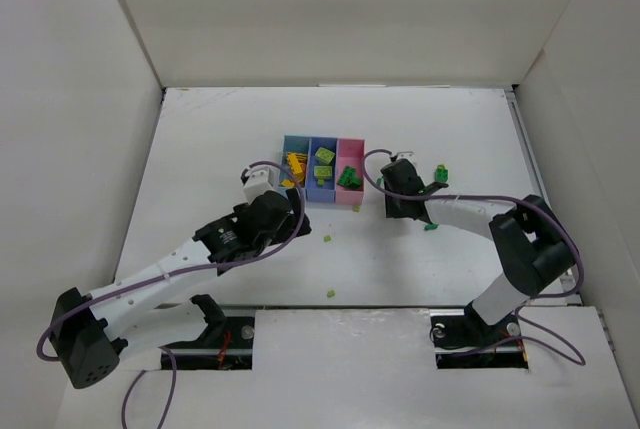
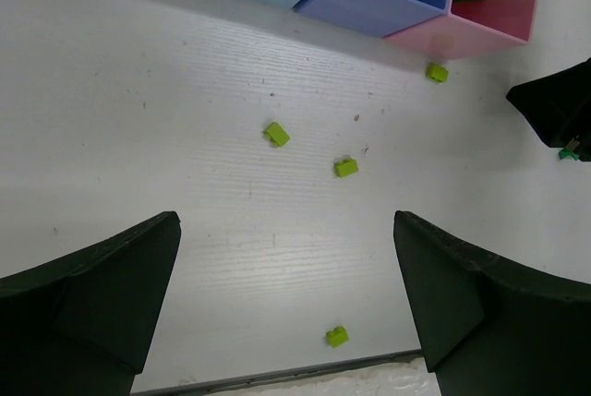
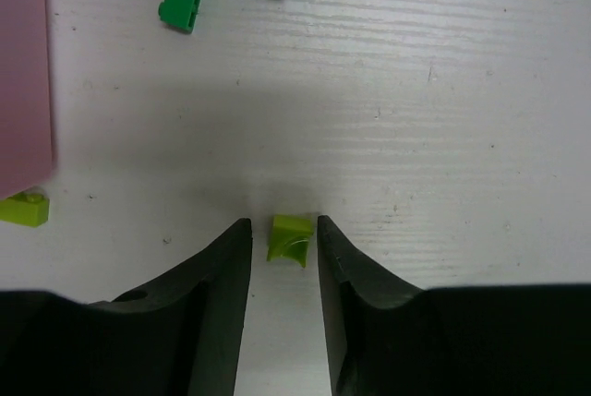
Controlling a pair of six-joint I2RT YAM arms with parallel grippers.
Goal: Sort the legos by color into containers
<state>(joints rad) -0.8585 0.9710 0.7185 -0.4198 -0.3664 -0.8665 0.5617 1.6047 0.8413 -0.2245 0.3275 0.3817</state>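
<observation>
lime brick sits on the surface between the right fingers, narrowly apart, not quite clamping it; left fingers spread wide, holding nothing.

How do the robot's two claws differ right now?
The left claw is spread wide; the right claw is narrow. The left claw holds nothing; the right claw's jaws flank a lime brick, not yet clamped on it. Both are dark, two-fingered and point down at the white table.

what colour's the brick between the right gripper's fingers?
The brick is lime green, clearest in the right wrist view.
</observation>
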